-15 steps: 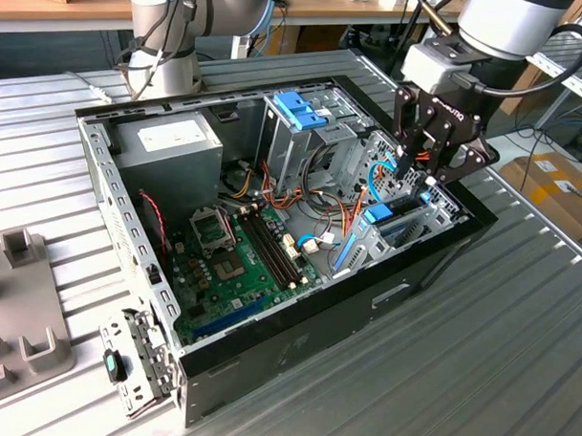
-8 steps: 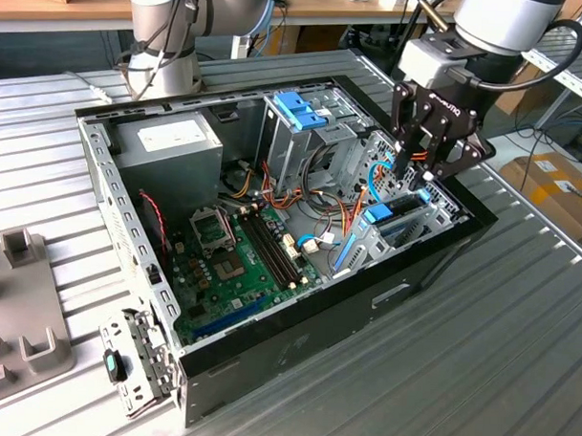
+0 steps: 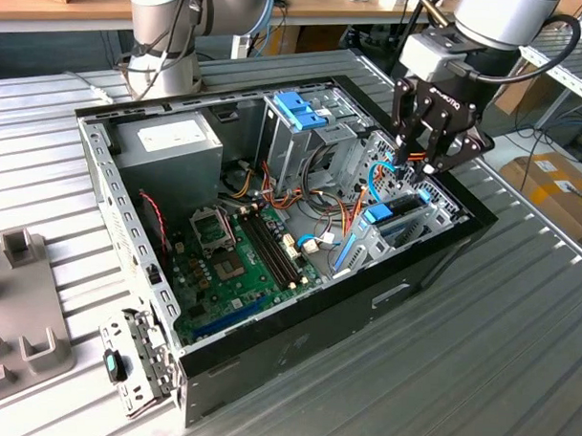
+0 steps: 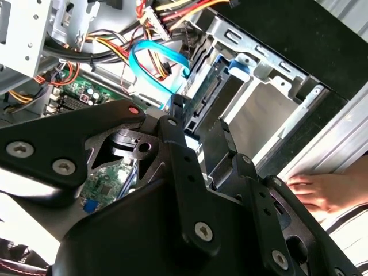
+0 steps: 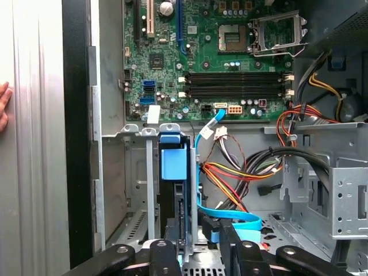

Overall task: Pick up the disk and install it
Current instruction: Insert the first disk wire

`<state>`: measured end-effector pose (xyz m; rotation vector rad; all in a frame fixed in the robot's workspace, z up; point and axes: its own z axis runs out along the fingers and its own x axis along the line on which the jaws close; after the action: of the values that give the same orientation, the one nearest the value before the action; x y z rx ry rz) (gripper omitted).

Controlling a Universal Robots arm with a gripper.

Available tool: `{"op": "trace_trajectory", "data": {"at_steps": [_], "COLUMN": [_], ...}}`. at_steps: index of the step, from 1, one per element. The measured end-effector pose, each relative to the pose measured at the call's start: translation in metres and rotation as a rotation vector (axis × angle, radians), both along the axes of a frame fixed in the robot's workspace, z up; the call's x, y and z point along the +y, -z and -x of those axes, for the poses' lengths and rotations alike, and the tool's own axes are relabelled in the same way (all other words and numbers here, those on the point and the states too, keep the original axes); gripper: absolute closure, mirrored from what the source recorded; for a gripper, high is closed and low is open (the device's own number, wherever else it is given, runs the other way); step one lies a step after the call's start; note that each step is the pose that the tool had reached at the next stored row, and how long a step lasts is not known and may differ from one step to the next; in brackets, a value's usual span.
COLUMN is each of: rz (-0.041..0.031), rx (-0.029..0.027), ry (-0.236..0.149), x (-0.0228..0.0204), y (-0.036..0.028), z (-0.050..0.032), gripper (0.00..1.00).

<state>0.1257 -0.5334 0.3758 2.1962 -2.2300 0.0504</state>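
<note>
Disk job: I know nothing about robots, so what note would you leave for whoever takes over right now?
Gripper: jaws open, holding nothing, poised just over the disk.
Disk: standing on edge in the bay, on the exterior view's right of the case.
Done: disk picked up and slotted into the bay.
Left: full seating cannot be confirmed from these views.
Note: a person's hand rests just outside the case.
</note>
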Motion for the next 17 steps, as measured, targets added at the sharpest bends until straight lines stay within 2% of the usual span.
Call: {"op": "trace_trajectory", "data": {"at_steps": [3,8,17], "rz": [-0.0001,-0.0001,-0.0001], "rx": [0.0000,0.0000,0.0000], "ry": [0.000,0.000,0.000], "x": [0.0031,0.0057,0.0057], "y": [0.0004,0.0039,0.0066], "z": [-0.0012,-0.0048,-0.0054], "gripper": [0.58,0.58,0.58]}}
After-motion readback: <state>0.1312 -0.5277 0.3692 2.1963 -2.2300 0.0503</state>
